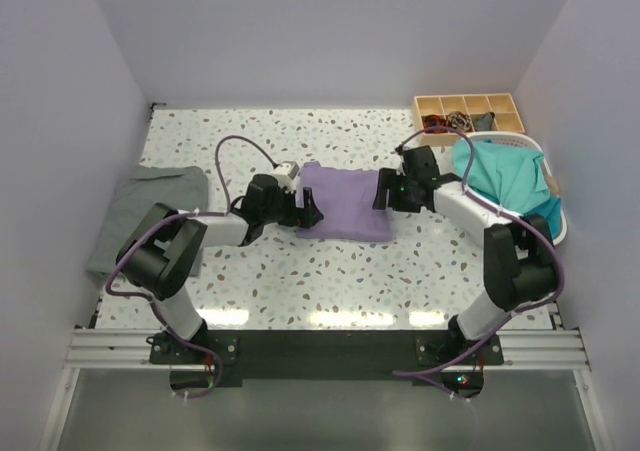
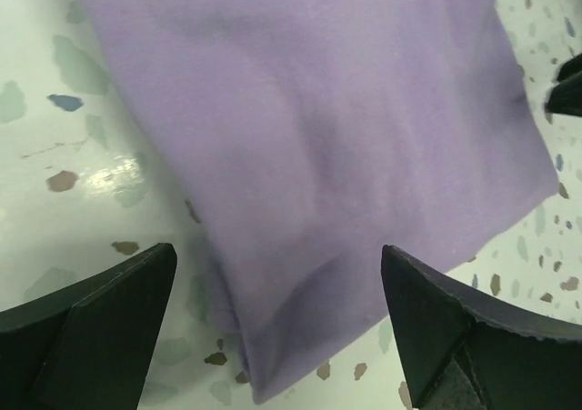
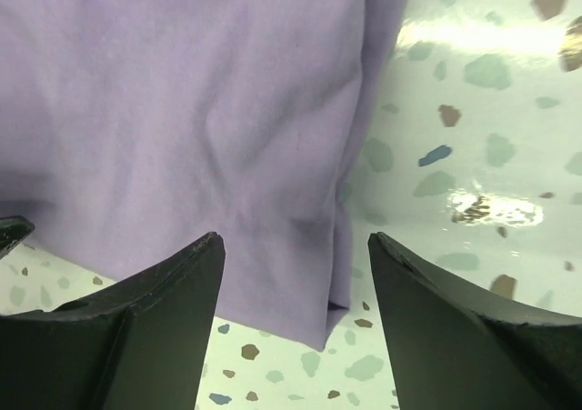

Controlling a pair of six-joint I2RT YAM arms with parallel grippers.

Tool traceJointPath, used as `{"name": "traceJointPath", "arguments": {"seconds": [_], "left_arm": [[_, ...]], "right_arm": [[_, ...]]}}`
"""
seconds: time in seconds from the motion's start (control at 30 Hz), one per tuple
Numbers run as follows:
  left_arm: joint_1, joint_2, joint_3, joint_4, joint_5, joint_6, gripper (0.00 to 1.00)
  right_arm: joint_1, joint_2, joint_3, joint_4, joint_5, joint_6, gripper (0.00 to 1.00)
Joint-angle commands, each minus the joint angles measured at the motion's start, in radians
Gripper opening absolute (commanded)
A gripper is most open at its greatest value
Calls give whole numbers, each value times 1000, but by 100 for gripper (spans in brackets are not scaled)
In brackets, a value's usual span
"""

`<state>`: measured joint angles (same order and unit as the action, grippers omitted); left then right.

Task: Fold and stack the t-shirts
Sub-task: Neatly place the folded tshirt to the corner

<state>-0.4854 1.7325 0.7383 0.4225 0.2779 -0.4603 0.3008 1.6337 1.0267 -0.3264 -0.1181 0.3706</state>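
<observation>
Lavender t-shirt [image 1: 345,203] folded, grey t-shirt [image 1: 150,211] left

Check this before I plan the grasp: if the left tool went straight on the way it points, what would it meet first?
Most likely the lavender t-shirt: its corner lies just ahead of the open left tool, though depth is unclear.

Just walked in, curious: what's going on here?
Two robot arms are folding t-shirts. The left gripper and right gripper, both open, flank a folded lavender shirt at mid-table, holding nothing. A grey shirt lies folded at the left edge; teal clothing sits in the white basket.
</observation>
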Motion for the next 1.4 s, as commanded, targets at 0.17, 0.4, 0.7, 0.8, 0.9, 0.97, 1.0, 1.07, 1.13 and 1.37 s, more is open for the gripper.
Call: {"name": "traceJointPath", "arguments": {"seconds": [0.17, 0.4, 0.7, 0.8, 0.9, 0.97, 1.0, 1.07, 1.13, 1.37], "left_arm": [[1, -73, 69, -85, -180, 63, 100], [1, -70, 142, -106, -247, 113, 100], [4, 104, 219, -50, -33, 72, 100], [2, 124, 190, -19, -23, 52, 98], [2, 137, 174, -31, -43, 55, 99], [2, 144, 167, -40, -52, 55, 99], [2, 134, 168, -62, -74, 58, 100], [1, 101, 122, -53, -127, 58, 100], [1, 82, 115, -56, -143, 63, 100], [-27, 249, 179, 45, 64, -4, 78]], "right_arm": [[-3, -115, 58, -48, 138, -84, 87], [-2, -133, 50, -59, 166, -104, 88], [-3, -133, 35, -63, 159, -104, 88], [-3, -130, 33, -65, 155, -105, 88], [-2, -132, 26, -57, 146, -105, 88], [-3, -127, 23, -53, 140, -105, 88], [-3, -123, 23, -53, 138, -105, 88], [-3, -121, 21, -53, 127, -102, 88], [-3, -121, 13, -48, 121, -101, 88], [-3, -104, 18, -42, 121, -99, 88]]}}
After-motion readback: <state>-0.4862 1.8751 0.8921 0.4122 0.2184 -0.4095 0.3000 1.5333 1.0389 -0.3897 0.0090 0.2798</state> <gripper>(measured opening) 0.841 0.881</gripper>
